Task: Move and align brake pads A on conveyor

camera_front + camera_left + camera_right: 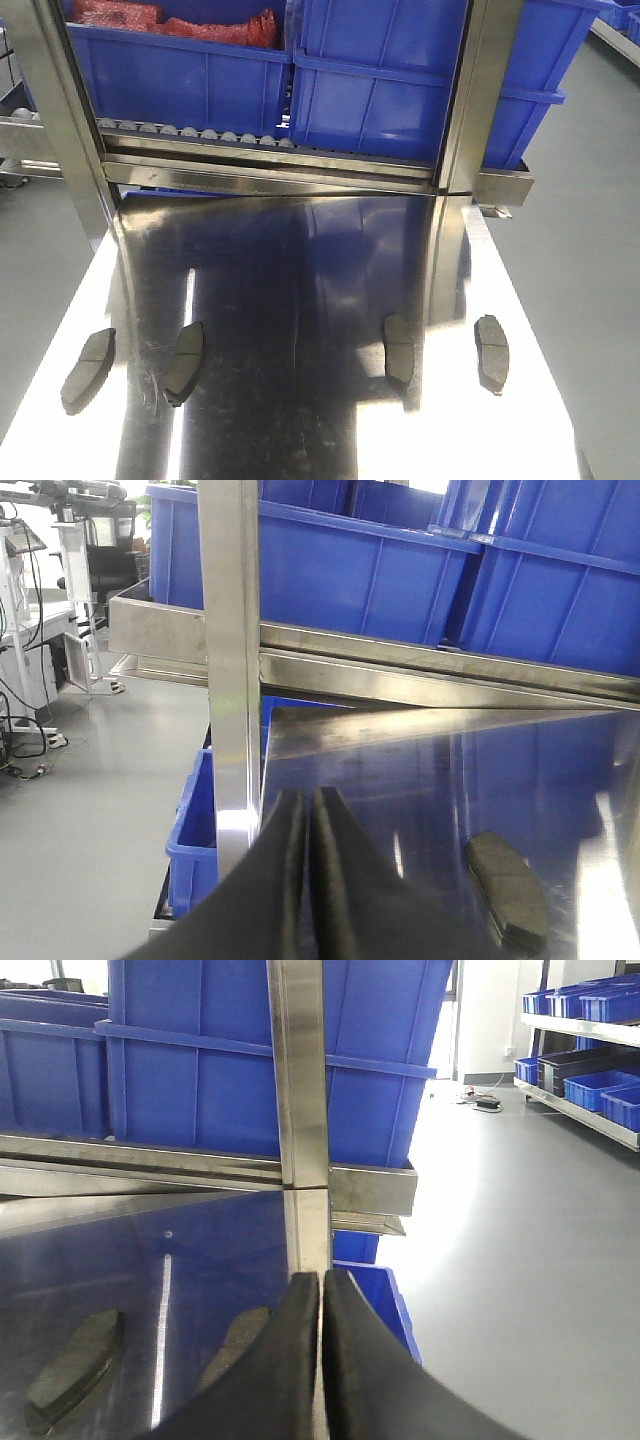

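The bench (290, 300) is gleaming as polished steel, mirror-smooth and finely scratched. The brake pads (185, 360) are showing dull, grainy dark grey faces. The bins (180, 75) are looking like smooth blue plastic with a soft gloss, and the posts (475, 90) like brushed metal with a satin sheen. The floor (590, 260) is lying smooth, matt grey. The left claw (308, 880) and right claw (322, 1360) are showing matt black surfaces
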Available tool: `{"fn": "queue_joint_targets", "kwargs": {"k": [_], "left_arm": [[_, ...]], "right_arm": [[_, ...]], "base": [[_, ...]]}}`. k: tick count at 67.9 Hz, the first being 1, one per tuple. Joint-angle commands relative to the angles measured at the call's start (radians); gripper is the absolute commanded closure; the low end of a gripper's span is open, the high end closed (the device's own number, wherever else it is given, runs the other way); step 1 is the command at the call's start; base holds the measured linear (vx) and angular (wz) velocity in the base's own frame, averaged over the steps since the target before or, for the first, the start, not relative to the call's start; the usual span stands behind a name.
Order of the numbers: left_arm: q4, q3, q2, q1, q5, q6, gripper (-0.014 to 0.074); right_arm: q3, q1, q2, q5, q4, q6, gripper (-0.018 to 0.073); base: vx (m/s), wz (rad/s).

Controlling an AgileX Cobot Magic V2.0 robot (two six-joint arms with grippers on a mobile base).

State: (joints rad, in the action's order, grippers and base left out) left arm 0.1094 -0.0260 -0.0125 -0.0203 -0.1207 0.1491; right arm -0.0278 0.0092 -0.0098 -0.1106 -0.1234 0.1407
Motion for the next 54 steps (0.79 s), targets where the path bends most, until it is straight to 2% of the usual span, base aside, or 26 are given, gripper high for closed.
{"fn": "queue_joint_targets", "kwargs": {"k": [1,54], "left_arm": [[-0.007,-0.017,-0.014,0.000,0.072,0.008,0.0602],[-0.007,-0.017,-0.014,0.000,0.072,0.008,0.0602]], "right_arm": [[-0.012,0.002,-0.013,0.069,-0.009,-0.009,0.0571],[-0.012,0.002,-0.014,0.069,-0.009,-0.009,0.0571]], "base": [[0.00,0.00],[0.00,0.00]]}}
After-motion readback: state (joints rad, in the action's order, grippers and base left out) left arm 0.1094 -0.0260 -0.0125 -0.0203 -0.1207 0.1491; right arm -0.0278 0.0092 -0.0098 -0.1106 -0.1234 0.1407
